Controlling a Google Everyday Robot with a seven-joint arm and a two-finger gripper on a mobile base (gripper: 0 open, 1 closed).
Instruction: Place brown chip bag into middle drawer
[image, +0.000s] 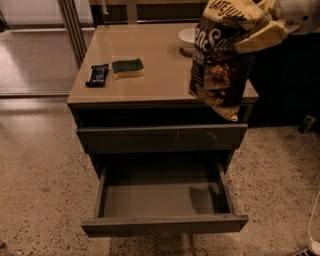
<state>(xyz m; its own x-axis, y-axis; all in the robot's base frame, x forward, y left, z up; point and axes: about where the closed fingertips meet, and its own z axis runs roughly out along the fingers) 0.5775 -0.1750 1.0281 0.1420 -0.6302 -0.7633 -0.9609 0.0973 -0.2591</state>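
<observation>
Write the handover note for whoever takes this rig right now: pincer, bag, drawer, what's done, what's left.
Pincer: upper right of the view, shut on the brown chip bag near its top.
Bag: lifted, hanging over the front right corner of the cabinet top, not in any drawer.
Middle drawer: pulled open below, nothing visible inside.
Done: bag grasped and lifted; drawer open.
Left: bring the bag forward and down over the drawer, release, withdraw.
Leave alone: bowl, sponge, dark bar.
</observation>
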